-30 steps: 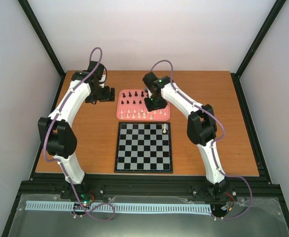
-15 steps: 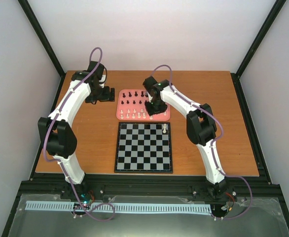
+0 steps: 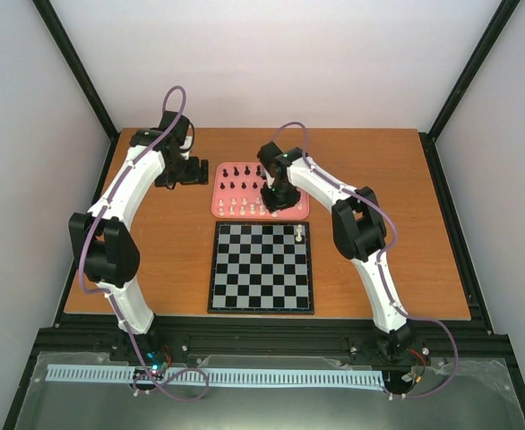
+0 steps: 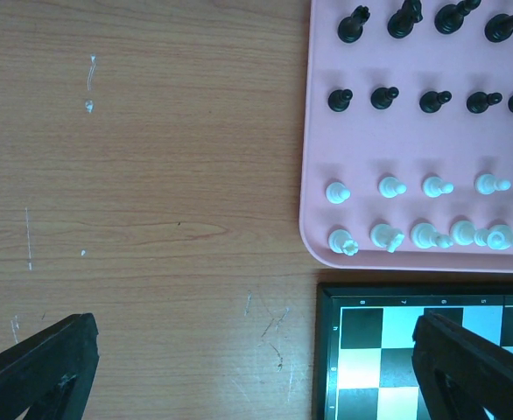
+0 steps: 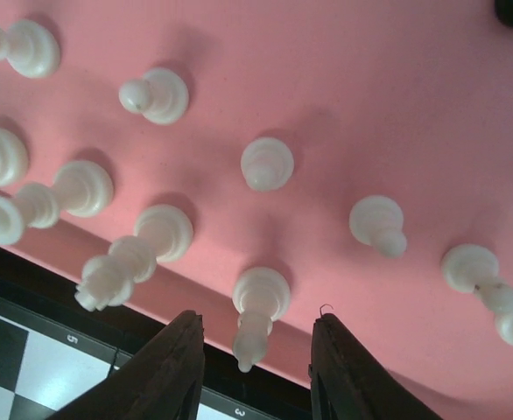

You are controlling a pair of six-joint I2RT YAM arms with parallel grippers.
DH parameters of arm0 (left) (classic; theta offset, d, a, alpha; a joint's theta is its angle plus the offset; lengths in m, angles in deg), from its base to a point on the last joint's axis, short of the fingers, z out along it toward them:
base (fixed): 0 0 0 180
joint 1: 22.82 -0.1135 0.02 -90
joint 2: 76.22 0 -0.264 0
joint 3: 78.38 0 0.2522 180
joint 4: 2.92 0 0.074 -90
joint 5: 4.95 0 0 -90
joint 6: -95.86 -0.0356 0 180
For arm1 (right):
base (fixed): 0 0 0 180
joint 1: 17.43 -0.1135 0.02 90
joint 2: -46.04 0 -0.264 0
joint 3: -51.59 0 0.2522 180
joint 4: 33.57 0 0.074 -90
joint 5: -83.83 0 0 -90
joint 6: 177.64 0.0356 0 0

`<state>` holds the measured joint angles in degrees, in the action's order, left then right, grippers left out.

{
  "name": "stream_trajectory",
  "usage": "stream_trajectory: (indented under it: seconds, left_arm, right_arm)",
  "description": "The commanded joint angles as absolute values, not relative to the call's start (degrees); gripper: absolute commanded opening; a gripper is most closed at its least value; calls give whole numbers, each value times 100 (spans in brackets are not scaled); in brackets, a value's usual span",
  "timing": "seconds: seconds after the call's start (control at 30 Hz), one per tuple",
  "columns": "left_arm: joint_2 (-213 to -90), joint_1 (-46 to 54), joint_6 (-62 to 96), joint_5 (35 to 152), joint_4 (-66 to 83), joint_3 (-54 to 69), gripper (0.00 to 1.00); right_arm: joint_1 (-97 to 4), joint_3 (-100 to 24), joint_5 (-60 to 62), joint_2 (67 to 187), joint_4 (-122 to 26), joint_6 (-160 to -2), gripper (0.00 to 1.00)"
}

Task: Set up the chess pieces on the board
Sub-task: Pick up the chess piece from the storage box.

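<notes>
Cream chess pieces (image 5: 265, 164) thick around the right fingers (image 5: 165, 367); bare table (image 4: 151, 175) left of the pink tray (image 4: 318, 131).

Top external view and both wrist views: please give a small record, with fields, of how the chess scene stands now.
Board: flat square chessboard with black and pale grey-blue squares, on the brown wooden table
On board: one cream-white chess piece, far right part
Tray: pink rounded-corner tray beyond the board; black pieces in far rows, cream-white pieces in near rows
Left hand: open, empty, over bare wood left of the tray
Right hand: open, close over the tray's near edge, a white piece between its fingers, not gripped
</notes>
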<state>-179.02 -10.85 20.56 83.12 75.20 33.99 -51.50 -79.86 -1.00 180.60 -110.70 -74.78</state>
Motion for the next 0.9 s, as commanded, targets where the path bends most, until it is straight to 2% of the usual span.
stream_trajectory:
  seconds: [0.0, 0.4, 0.67, 0.87]
  left_arm:
    - [-17791, -1087, 2008, 8292, 7535, 3461, 100]
    - [-17806, -1087, 2010, 8284, 7544, 3445, 100]
    - [-17819, -1087, 2010, 8313, 7544, 3470, 100]
    - [-17801, -1087, 2018, 8325, 7554, 3449, 100]
  right_arm:
    - [-5197, -8326, -107, 18217, -11073, -7516, 40]
    - [-5195, -8351, -94, 18291, -11117, -7525, 32]
    - [-5197, -8373, -101, 18371, -11143, -7526, 31]
    - [-5197, -8388, -160, 18360, -11156, -7524, 25]
